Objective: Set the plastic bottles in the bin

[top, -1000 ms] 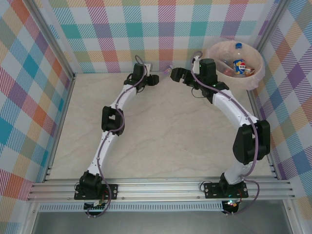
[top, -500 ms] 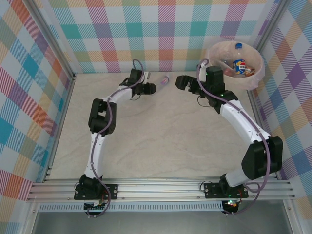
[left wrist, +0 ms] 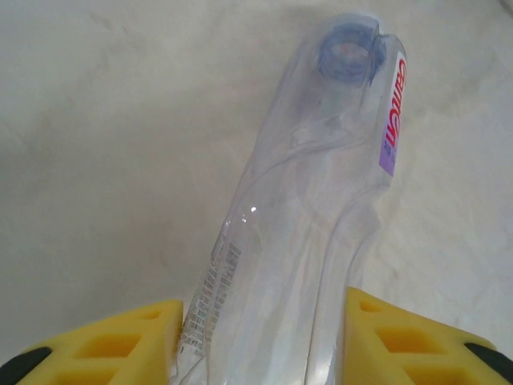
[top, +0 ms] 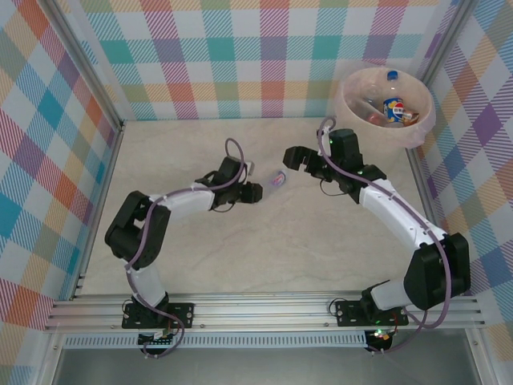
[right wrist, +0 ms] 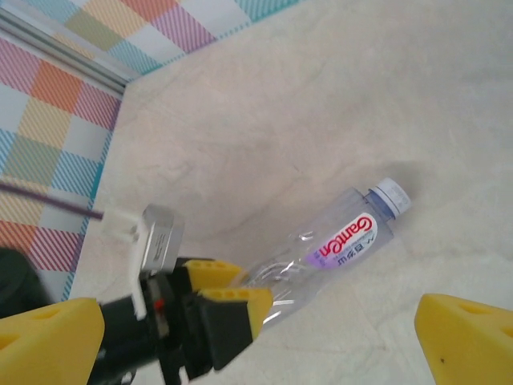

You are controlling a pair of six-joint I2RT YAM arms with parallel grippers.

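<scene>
- Yellow fingers of our left hand (left wrist: 260, 341) are clamped on the bottle (left wrist: 321, 200) near its base, cap (right wrist: 393, 195) pointing away; we cannot tell whether it clears the bench (left wrist: 96, 120).
- We judge it light, thin-walled and crushed: it will buckle and slip under a squeeze, so the stiffer base or neck is the better hold.
- Our right hand (top: 292, 156) stands wide and empty, near the cap.
- Farther off, the bin (top: 345, 96) sits by the far right corner, other bottles (top: 393, 106) inside.

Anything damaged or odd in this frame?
The plastic bottle in the left gripper is crumpled, with its clear wall dented along the body. It is gripped at the base end, cap pointing away. Nothing looks spilled.
</scene>
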